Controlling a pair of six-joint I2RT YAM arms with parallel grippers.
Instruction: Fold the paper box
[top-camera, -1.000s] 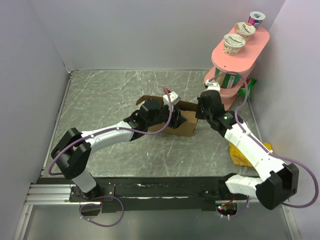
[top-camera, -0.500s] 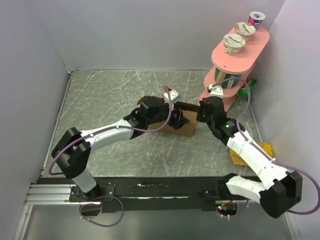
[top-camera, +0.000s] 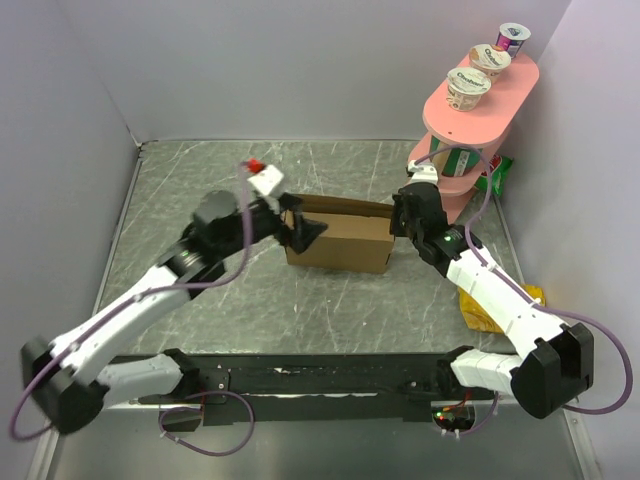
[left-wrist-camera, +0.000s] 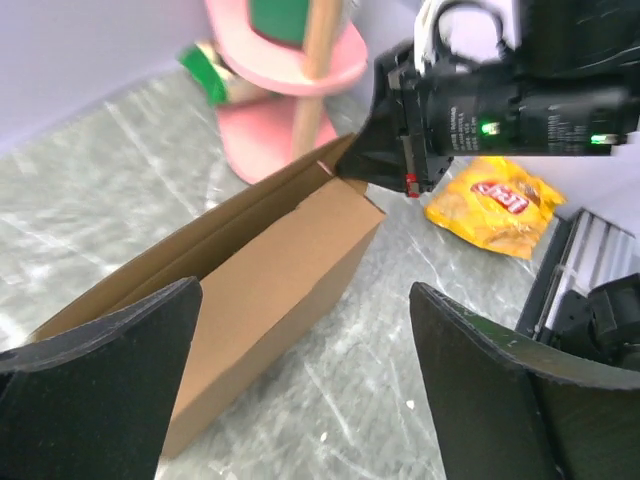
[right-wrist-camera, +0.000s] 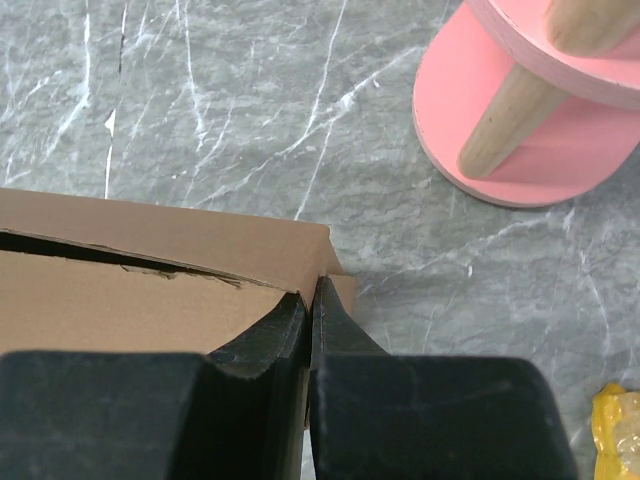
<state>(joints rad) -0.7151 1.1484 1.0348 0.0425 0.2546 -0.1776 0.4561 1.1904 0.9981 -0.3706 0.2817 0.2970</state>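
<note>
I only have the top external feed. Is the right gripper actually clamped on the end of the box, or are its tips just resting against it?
Observer: In the right wrist view the right gripper is shut, with its tips pressed together right at the end corner of the paper box. I cannot tell whether any cardboard lies between them.
Operator: And the left one, is anything in it?
Observer: In the left wrist view the left gripper is open wide and grips nothing. The box lies ahead of its spread fingers.
</note>
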